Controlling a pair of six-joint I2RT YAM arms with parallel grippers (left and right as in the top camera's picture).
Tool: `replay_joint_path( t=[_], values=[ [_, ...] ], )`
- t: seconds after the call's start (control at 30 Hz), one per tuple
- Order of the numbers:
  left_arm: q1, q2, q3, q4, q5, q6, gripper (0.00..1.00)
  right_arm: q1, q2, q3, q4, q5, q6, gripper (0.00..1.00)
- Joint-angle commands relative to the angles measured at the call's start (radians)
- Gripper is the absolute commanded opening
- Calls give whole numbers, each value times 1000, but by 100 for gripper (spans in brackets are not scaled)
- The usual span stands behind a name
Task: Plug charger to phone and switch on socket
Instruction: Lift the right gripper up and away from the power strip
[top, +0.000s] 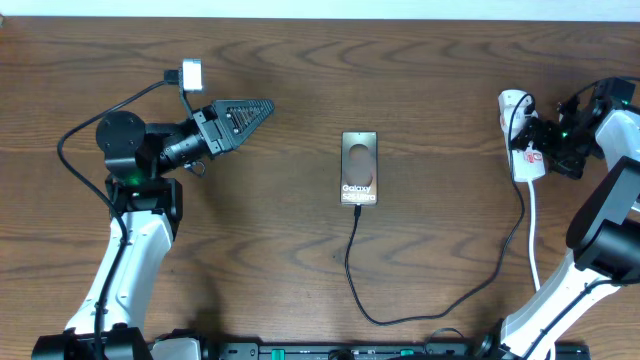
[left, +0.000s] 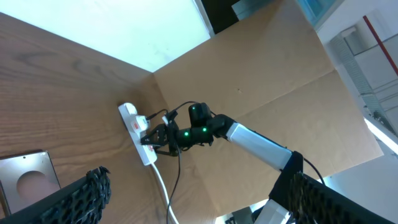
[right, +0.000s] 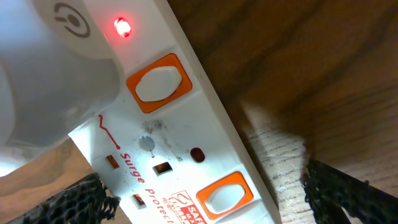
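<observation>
Both apart: left claw (top: 268, 104), right claw (right: 208, 196) over partly cropped socket (right: 161, 124)

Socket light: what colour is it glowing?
Red. The light on the socket shows best in the right wrist view.

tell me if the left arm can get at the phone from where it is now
Probably yes. The left gripper hangs open over bare table to the left of the phone, with nothing lying between them. The charger cable trails off the phone's near end, away from that path.
</observation>
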Motion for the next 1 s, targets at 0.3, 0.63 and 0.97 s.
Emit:
replay_joint_path(
  t=[0.3,0.63,0.97],
  values=[
    [3,-2,11,5,-5,7,93,-4,-115,13,1,-5,-12,99],
    [3,-2,11,5,-5,7,93,-3,-407,13,1,-5,-12,99],
    [3,-2,11,5,-5,7,93,-3,-602,13,0,-5,-12,99]
  ],
)
